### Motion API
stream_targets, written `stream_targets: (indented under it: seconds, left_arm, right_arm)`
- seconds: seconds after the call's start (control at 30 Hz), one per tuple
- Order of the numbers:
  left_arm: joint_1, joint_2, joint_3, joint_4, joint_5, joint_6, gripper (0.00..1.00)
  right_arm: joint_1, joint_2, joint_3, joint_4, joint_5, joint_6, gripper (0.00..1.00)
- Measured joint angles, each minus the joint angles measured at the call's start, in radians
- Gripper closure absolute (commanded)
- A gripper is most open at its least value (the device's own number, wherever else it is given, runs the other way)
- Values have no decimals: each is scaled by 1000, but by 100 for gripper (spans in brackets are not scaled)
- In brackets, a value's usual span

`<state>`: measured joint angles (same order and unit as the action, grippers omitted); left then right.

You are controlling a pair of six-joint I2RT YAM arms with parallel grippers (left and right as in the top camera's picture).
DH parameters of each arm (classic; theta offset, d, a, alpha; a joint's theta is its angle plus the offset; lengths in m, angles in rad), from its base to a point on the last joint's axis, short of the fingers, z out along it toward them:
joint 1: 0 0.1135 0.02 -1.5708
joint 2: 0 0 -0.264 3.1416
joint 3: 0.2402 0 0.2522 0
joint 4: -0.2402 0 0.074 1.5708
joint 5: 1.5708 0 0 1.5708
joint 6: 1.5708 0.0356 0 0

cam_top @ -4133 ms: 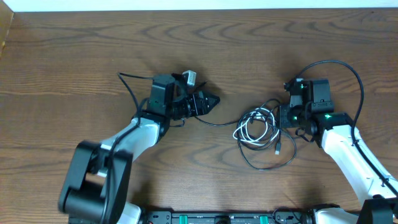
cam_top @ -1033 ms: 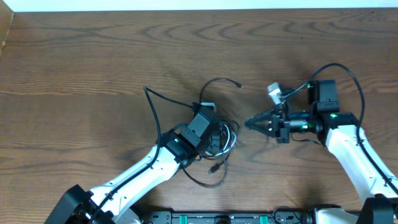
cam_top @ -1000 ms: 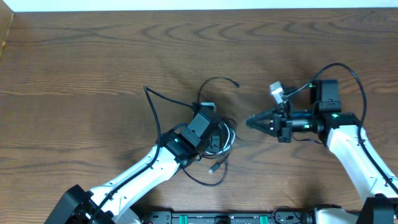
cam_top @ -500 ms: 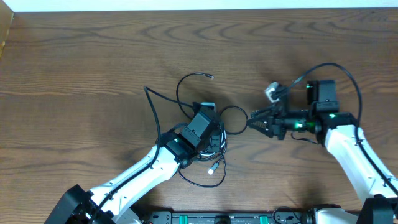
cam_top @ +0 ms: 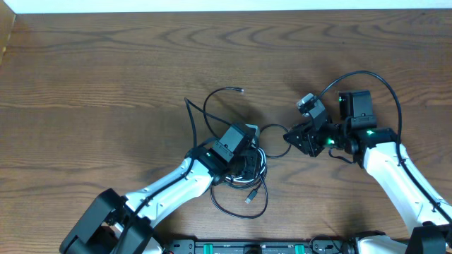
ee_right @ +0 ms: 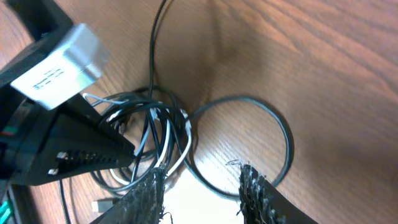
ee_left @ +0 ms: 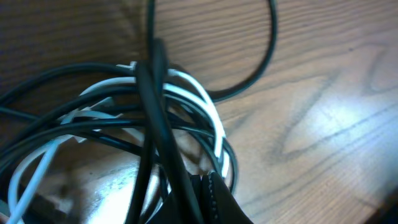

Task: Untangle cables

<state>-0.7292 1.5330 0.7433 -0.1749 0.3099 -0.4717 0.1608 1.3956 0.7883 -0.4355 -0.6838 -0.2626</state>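
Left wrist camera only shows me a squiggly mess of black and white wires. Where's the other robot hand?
Observer: The black two-finger right gripper hovers just right of the mess.
Operator: Is it holding a wire?
Observer: No, its fingers are apart above a round loop of the thin black cable.
Operator: Any ends showing?
Observer: One small plug end of that cable lies free on the brown wooden table, past the mess.

Dark wood-grain table [cam_top: 106,63]. Lower centre of the overhead view: black cable [ee_right: 239,98] and white cable [ee_left: 205,99] lie tangled in one heap on it. Black loops spread out around the heap. One plug end [cam_top: 242,89] lies just above centre.
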Motion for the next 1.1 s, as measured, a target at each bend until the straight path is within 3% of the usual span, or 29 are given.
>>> stream_targets:
  seconds: [0.37, 0.63, 1.1]
  left_arm:
    - [92, 3, 0, -11, -1, -26, 92]
    - [92, 3, 0, -11, -1, -26, 92]
    - [77, 27, 0, 122, -1, -26, 93]
  right_arm:
    - [150, 0, -69, 224, 111, -14, 61]
    - [214, 0, -71, 247, 172, -15, 60]
    - [228, 58, -71, 269, 226, -18, 60]
